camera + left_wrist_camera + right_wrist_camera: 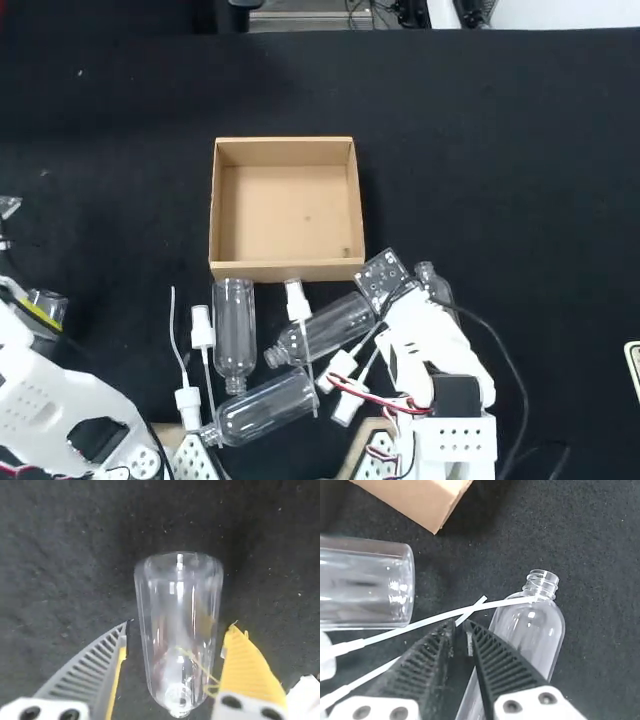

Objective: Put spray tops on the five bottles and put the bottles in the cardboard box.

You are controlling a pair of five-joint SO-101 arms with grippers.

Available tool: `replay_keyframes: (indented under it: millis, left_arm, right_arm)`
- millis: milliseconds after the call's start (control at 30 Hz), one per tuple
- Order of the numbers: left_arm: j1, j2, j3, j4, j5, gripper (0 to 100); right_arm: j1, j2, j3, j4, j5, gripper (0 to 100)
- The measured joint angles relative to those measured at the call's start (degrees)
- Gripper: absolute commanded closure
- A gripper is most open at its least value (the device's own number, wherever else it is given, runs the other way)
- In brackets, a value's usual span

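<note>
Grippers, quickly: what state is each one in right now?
Left gripper: around a bottle; grip cannot be told.
Right gripper: closed, tips at a spray tube; no clear hold.

Readable text, labels, brands, numbers, signs: none found. Box point(285, 268): plain brown card, no print that can be made out. Bottles point(233, 330) beside the box: clear plastic, with no label that can be read.

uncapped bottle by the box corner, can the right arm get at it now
Probably yes: the right gripper is next to the uncapped bottle, with nothing solid between. Only a thin dip tube lies across its neck, and the gripper looks shut, so it must open first.
</note>
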Motion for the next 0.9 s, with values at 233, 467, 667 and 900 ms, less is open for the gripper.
replay_keyframes:
  millis: [233,467,667,900]
  left_arm:
    - [-0.3,0.0,-10.5,10.6,4.8,71]
    - [-8.5,0.0,-13.2,18.2,-6.6,71]
    - [-18.2,0.0,-6.9,18.4,-18.5,73]
    - [-20.9,0.0,-1.1,16.4,-19.0,75]
  right_arm:
    - [0.0,0.0,0.0,0.0,0.0,98.6]
    - [0.0,0.0,0.0,0.0,0.0,98.6]
    - [0.0,0.0,0.0,0.0,0.0,98.6]
    - [0.0,0.0,0.0,0.0,0.0,98.6]
